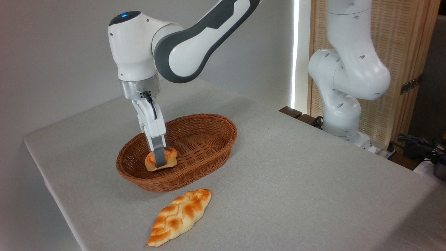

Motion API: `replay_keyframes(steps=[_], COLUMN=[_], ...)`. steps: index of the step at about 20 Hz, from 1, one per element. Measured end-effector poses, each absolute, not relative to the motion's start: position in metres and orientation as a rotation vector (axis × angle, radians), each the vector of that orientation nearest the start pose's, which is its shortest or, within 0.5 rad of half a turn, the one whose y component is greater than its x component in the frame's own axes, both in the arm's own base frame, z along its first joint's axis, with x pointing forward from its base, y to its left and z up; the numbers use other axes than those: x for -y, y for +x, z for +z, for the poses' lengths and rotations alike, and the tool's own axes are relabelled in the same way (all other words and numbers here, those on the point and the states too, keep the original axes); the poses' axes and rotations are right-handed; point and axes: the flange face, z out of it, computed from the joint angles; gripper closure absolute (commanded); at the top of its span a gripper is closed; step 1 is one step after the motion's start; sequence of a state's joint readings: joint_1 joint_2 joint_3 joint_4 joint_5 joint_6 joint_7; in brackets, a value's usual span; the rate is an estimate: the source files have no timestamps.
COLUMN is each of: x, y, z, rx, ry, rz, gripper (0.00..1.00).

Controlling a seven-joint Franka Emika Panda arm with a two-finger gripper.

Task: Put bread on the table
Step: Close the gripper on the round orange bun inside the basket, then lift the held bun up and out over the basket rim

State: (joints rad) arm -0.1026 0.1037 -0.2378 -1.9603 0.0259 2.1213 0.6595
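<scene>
The bread [169, 156], a small round orange-golden bun, sits tilted in a brown wicker basket [209, 146]. My gripper [161, 161] points straight down into the basket's left end and is shut on the bun, its near grey finger crossing the bun's front. The far finger is hidden behind the bun. The table [296, 188] is covered in light grey woven cloth and carries the basket.
A long pale golden braided loaf [179, 216] lies on the cloth just in front of the basket. The arm's white base [343, 115] stands at the table's far right edge. The table's near-left edge runs close to the basket.
</scene>
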Motion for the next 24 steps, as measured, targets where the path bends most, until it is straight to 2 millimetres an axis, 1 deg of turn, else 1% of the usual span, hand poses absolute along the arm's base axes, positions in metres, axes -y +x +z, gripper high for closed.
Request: replay_keyframes(steps=[2,4,5,7,8,11,12,14,17,18,19,20,21,22,23,24], x=[0.189,0.183,0.179,0.162,0.152,0.11,0.096,0.064,0.013,-0.002,-0.013,-0.021,-0.024,-0.024,-0.023,-0.021], y=[0.556,0.557,0.556,0.556,0.556,0.555,0.553,0.545,0.533,0.531,0.528,0.526,0.525,0.526,0.526,0.526], z=[0.436,0.448,0.456,0.483,0.495,0.528,0.537,0.553,0.567,0.567,0.561,0.551,0.538,0.523,0.504,0.485], rx=[-1.501,-1.455,-1.431,-1.378,-1.351,-1.268,-1.27,-1.34,-1.447,-1.481,-1.517,-1.552,-1.578,-1.591,-1.604,-1.613], ry=[-2.745,-2.777,-2.801,-2.868,-2.898,-2.962,-2.966,-2.952,-2.917,-2.888,-2.847,-2.805,-2.773,-2.752,-2.735,-2.725], rz=[-0.114,-0.089,-0.057,0.023,0.056,0.163,0.192,0.247,0.265,0.281,0.317,0.367,0.399,0.402,0.393,0.382], gripper=[0.68,0.68,0.68,0.68,0.68,0.67,0.67,0.67,0.67,0.67,0.65,0.63,0.59,0.53,0.44,0.32])
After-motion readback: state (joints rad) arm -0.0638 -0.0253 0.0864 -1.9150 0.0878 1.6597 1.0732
